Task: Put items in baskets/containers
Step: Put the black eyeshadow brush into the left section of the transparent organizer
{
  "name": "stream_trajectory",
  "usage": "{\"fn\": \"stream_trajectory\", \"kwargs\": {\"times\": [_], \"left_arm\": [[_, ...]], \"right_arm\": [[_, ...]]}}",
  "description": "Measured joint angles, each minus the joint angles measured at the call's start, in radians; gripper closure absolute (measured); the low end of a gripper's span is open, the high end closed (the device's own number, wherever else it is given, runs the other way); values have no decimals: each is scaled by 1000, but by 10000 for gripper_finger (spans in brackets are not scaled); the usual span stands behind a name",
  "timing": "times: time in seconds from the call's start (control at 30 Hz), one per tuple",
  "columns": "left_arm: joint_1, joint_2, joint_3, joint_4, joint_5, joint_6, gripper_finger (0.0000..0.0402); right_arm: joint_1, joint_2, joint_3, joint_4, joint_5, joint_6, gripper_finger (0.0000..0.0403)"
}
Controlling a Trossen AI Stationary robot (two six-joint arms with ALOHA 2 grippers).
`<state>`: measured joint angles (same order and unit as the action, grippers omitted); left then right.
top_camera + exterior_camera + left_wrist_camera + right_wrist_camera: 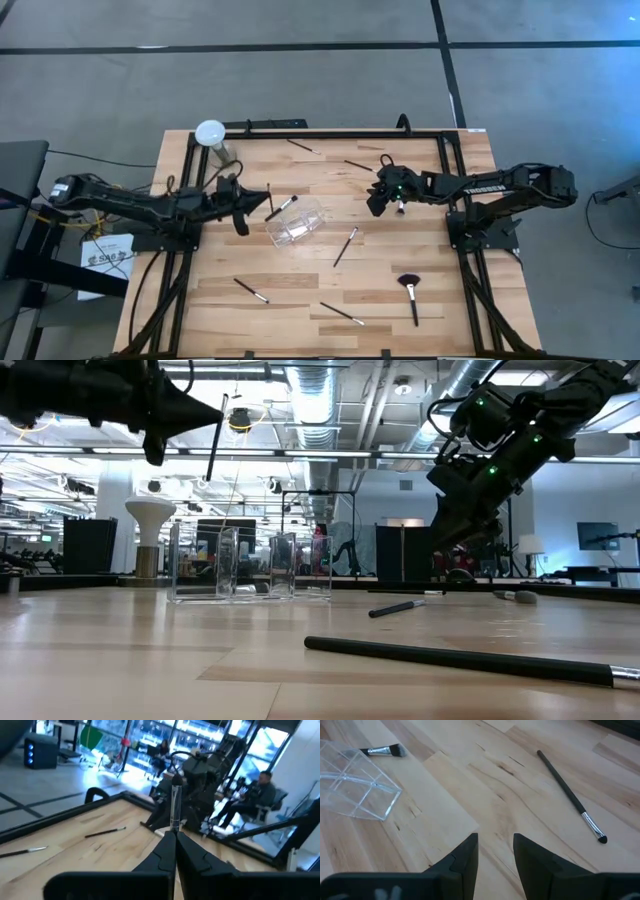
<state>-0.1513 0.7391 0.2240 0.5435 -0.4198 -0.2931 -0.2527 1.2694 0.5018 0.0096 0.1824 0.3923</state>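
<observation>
The left gripper (243,207) hangs above the table (200,300), just left of the clear container (295,222), its fingers (165,852) pinched tight on a thin dark brush (175,807) with a silvery ferrule. Only the left wrist view shows that grip closely; the low view shows the brush as a dark stick (213,438) slanting down from the raised gripper.

The right gripper (385,195) hovers over the table's right half with its fingers (465,857) parted and nothing between them, which the right wrist view makes plain.

The container stands near the table's centre. From above it looks like a small box; the low view reveals transparent walls dividing it into compartments (250,565). Behind it stands a white-domed stand (150,530), at the far left corner in the high view.

Loose brushes lie on the pale wooden planks: a fan-headed brush (409,293) toward the near right corner, a slim one (346,246) right of the container, and another (282,207) touching the container's far side.
</observation>
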Motion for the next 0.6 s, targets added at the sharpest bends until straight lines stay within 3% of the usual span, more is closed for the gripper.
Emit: {"fn": "stream_trajectory", "kwargs": {"times": [0.17,0.6], "left_arm": [[-64,92,-40,156,-7,28,396],[-166,345,-43,243,-197,71,396]], "right_arm": [[0,0,0,1,0,0,287],[19,0,0,31,1,0,287]]}}
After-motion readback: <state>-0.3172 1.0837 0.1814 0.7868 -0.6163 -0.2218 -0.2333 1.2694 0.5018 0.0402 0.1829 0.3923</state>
